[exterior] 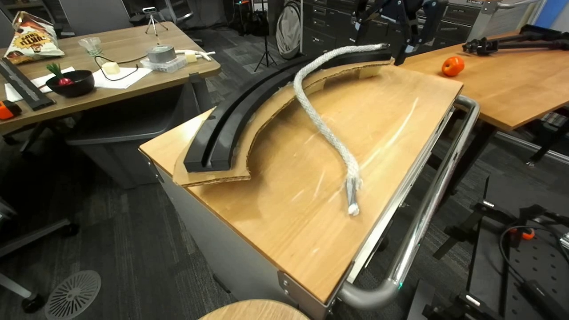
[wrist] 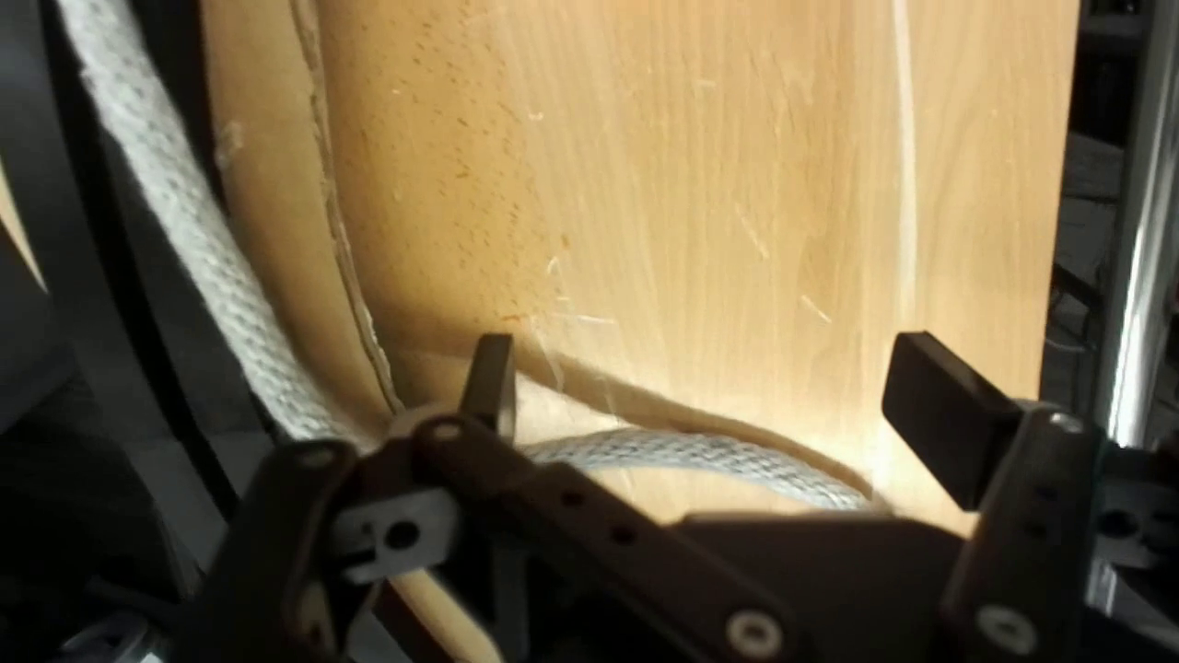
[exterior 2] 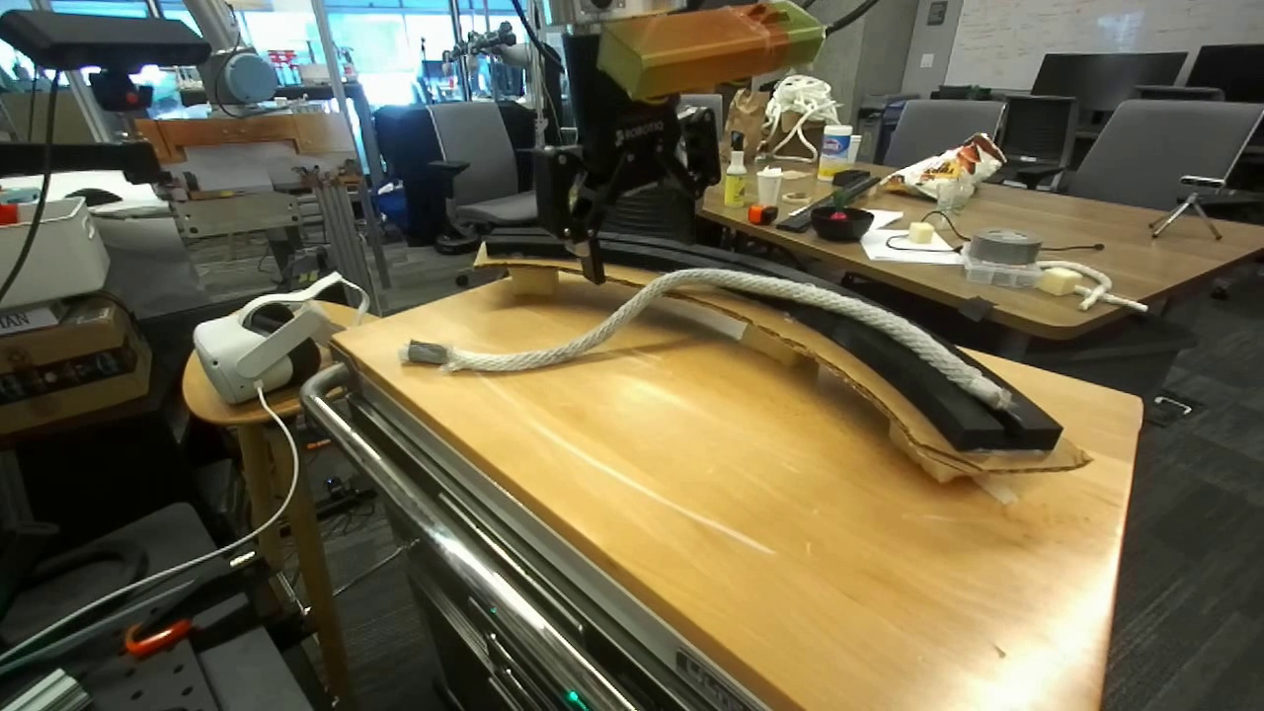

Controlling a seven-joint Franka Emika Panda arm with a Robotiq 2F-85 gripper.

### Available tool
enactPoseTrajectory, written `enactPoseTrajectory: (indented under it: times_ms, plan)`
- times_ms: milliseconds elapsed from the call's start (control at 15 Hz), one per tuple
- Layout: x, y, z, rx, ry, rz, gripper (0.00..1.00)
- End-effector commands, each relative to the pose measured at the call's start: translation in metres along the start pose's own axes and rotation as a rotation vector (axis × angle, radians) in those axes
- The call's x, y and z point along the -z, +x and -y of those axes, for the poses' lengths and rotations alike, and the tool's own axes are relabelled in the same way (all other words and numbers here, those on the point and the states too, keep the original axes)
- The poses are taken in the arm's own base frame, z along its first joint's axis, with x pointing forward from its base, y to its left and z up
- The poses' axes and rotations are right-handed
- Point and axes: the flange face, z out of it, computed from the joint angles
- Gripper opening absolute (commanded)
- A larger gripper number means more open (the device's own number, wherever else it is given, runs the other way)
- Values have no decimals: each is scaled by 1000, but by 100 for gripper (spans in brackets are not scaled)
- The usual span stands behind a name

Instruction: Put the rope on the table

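1. Gripper (wrist: 714, 401): released, jaws spread wide, grasping nothing. It hangs inside the curve of the track (exterior: 253, 103), above the rope (exterior: 322, 124); well clear of it.
2. Rope: one length lies along the top of the track; the other crosses the cardboard (exterior: 241, 166) at the track's inner curve and ends on the table (exterior: 284, 200), well apart from the track.
3. Progress (judged): partial. Done: one end rests on the table. Left: transfer the remaining length off the track, if full contact with the table is required.
4. Hidden: the gripper covers part of the rope near the track in the wrist view; both rope ends are out of sight there.
5. Unclear: whether the rope touches the cardboard's edge. In an exterior view, the rope's tip (exterior: 381, 46) on the track blends into dark surroundings.
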Motion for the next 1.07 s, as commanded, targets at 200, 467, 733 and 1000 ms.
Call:
enactPoseTrajectory:
  times_ms: [200, 467, 733, 1000]
  plan:
    - [20, -52, -70, 13, -76, 76, 100]
    - [19, -79, -104, -80, -77, 67, 100]
    - [10, -80, -96, -74, -76, 82, 100]
    - [5, -86, -104, -29, -68, 118, 100]
